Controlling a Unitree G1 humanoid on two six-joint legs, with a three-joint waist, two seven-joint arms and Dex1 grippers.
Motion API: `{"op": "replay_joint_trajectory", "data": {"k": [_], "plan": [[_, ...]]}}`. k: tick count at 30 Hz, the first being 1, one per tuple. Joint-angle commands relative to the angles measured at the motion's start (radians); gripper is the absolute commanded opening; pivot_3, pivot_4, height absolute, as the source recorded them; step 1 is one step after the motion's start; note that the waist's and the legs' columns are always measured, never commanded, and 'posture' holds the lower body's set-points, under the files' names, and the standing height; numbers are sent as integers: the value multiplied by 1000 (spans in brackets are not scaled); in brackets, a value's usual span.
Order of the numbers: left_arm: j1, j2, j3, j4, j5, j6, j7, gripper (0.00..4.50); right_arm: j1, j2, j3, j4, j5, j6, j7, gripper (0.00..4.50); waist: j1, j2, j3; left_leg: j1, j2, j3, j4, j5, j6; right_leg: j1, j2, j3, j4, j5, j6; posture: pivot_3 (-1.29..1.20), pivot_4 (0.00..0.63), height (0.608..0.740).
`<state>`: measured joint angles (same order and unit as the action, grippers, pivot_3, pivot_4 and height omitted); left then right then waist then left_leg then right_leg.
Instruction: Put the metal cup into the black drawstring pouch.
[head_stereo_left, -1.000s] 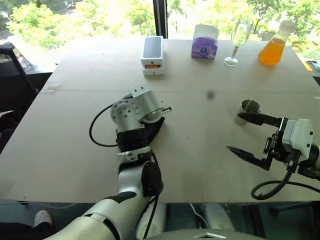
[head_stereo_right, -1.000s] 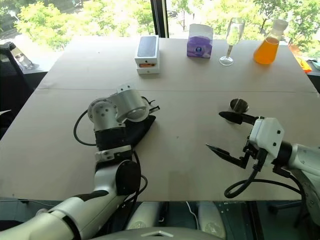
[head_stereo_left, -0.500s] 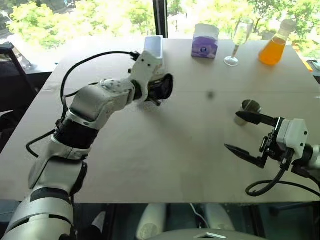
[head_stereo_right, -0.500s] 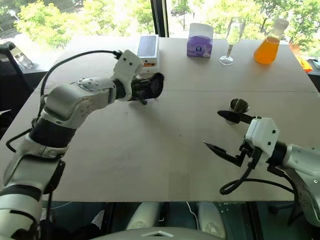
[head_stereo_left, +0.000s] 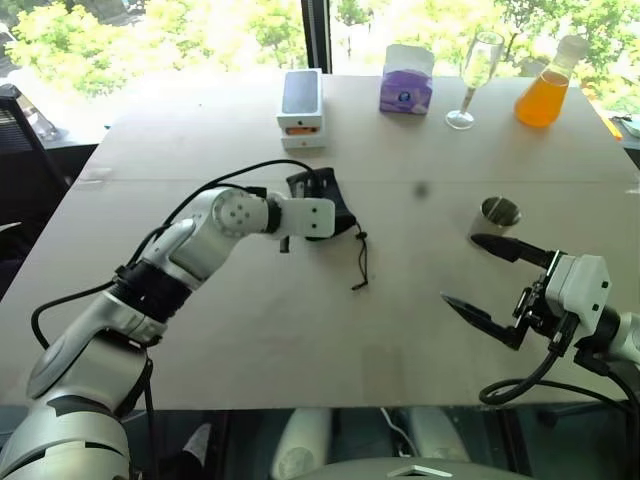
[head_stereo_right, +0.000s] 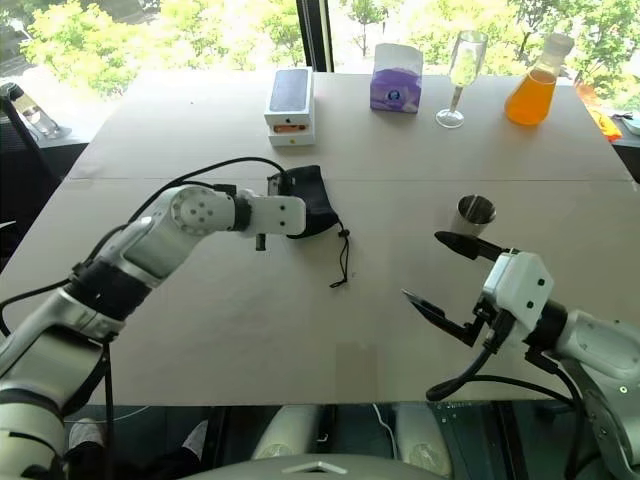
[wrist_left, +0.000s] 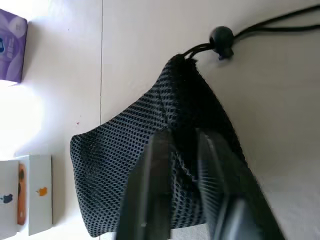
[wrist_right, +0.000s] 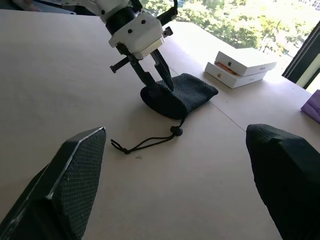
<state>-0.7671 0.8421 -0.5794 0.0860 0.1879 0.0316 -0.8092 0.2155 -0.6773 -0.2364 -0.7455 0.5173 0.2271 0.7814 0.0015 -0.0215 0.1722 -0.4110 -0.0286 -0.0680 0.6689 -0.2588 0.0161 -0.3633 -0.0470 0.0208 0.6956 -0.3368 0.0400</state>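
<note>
The metal cup (head_stereo_left: 499, 213) is seen empty-side up near the table's (head_stereo_left: 300, 330) right edge, not yet bagged. The black drawstring pouch (head_stereo_left: 330, 205), mid-table, has the left gripper's fingers parting at it; the right gripper (head_stereo_left: 487, 281) is spread wide, empty.

A pale desk (head_stereo_left: 200, 330) carried everything. At twelve o'clock lay a white phone box (head_stereo_left: 302, 107), a purple tissue pack (head_stereo_left: 406, 90), a wine glass (head_stereo_left: 478, 78) and an orange flask (head_stereo_left: 545, 92). The black drawstring pouch (head_stereo_left: 338, 205) lay centrally, the metal cup (head_stereo_left: 497, 215) at three o'clock.
</note>
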Motion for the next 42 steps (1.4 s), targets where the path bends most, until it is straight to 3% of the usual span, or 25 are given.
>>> {"op": "replay_joint_trajectory", "data": {"k": [1, 7, 13, 24, 32, 38, 42], "plan": [[64, -15, 77, -154, 118, 7, 94, 1848, 27, 8, -43, -54, 24, -8, -17, 4500, 1, 0, 0, -2, 0, -1, 0, 0, 0, -1, 0, -1, 0, 0, 0, 0, 150, 740], [259, -184, 194, -436, 292, 376, 251, 1848, 66, -4, -72, -77, 56, 12, -17, 4500, 4, 1, 0, -3, 0, -4, 1, 0, 0, -2, 0, -3, 1, 0, 0, 0, 150, 740], [308, -287, 182, -512, 467, 609, 265, 1848, 76, -31, -91, -88, 86, 36, -10, 4500, 8, 1, -1, -2, 0, -5, 2, -2, 4, -1, 2, -4, 4, 0, 0, 0, 150, 740], [297, -414, 179, -408, 525, 683, 316, 1848, 67, -38, -86, -97, 93, 52, -26, 4500, 12, 1, -1, -2, 0, -6, 3, 0, 0, 0, 1, -5, 4, 0, 0, 0, 150, 740], [294, -425, 141, -471, 552, 676, 255, 1848, 84, -37, -100, -121, 95, 63, -39, 4500, 12, 1, -1, -2, 0, -6, 3, 0, 0, 0, 1, -5, 3, 0, 0, 0, 150, 740], [269, -461, 133, -481, 600, 707, 267, 4351, 95, -34, -104, -126, 97, 62, -38, 4500, 12, 2, -1, -2, 0, -6, 4, 0, 0, 1, 1, -6, 3, 0, 0, 0, 150, 740], [279, -463, 126, -463, 634, 702, 268, 4456, 91, -36, -103, -122, 99, 62, -33, 4500, 11, 2, -1, -2, 0, -6, 4, 0, 0, 1, 1, -5, 3, 0, 0, 0, 150, 740]]}}
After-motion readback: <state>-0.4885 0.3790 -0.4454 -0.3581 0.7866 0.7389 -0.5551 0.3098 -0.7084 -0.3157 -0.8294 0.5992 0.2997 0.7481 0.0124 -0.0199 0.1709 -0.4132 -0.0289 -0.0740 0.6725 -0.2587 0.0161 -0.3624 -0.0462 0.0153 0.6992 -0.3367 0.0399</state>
